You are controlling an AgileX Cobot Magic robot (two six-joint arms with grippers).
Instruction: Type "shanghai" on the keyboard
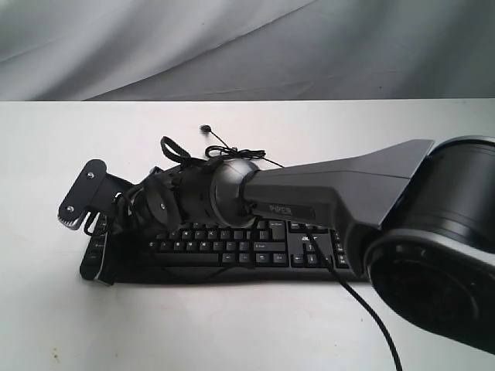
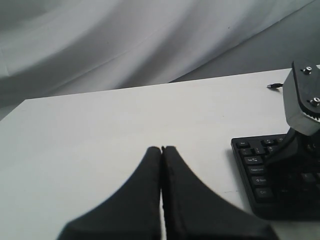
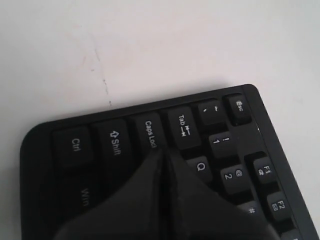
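I read the keyboard as matt black plastic, the desk smooth matt white, the backdrop grey cloth.

**Right arm**: extended from the right side of the exterior view across to the left, with the forearm close to level. The forearm cover carries the marking "PIPER".

**Right wrist**: located at the far left end of the reach. The camera bracket sits above and beyond it, tilted.

**Right tool**: its two fingers are pressed together with no gap at the tips. The tips point down at a slant.

**Left tool**: both left fingers are likewise closed tip to tip, with nothing gripped. The tool is held above the tabletop.
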